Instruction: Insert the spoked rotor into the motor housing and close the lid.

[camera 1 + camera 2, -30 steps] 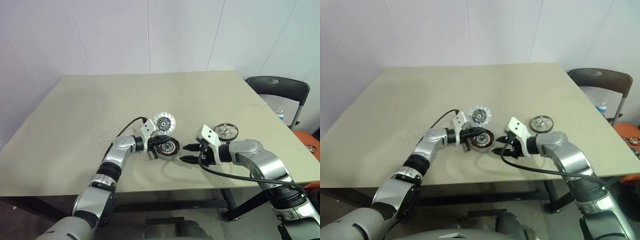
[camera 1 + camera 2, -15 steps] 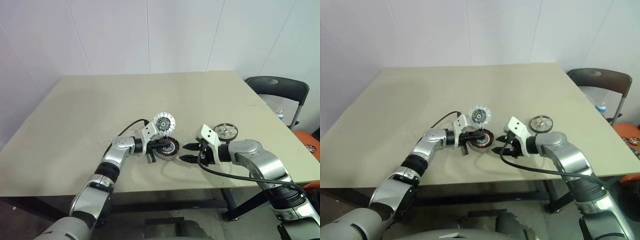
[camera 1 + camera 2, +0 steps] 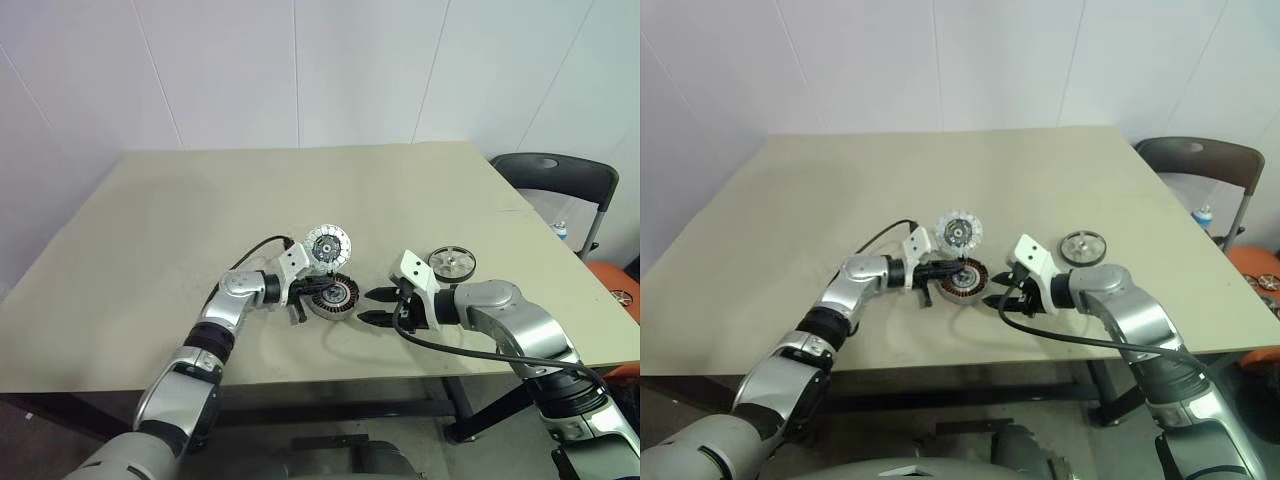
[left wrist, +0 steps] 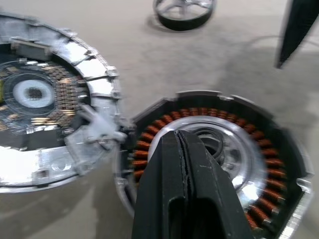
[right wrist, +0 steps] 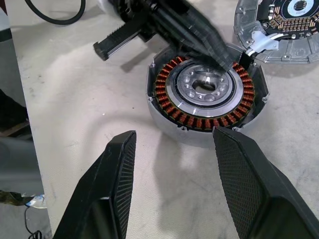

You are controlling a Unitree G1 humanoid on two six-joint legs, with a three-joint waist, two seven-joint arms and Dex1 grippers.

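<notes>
Left gripper (image 4: 185, 164), its two black fingers pressed together with nothing between them, lies low over the open motor housing (image 5: 207, 97), the fingertips above the silver hub inside the coppery ring of windings; the housing sits where it sat a second ago, and only this gripper has shifted slightly over it; whether the fingers touch the hub I cannot tell. Hinged at the housing's far edge, the lid (image 3: 328, 246) stands swung back, its segmented face and dark centre showing; it has not shifted. Right gripper (image 5: 172, 184), fingers spread and empty, hangs just beside the housing on the right, unmoved over the last second. Well off behind it, the spoked rotor (image 3: 452, 264) lies flat and untouched; so insertion is not yet begun, and I judge the next job to be fetching that rotor.
</notes>
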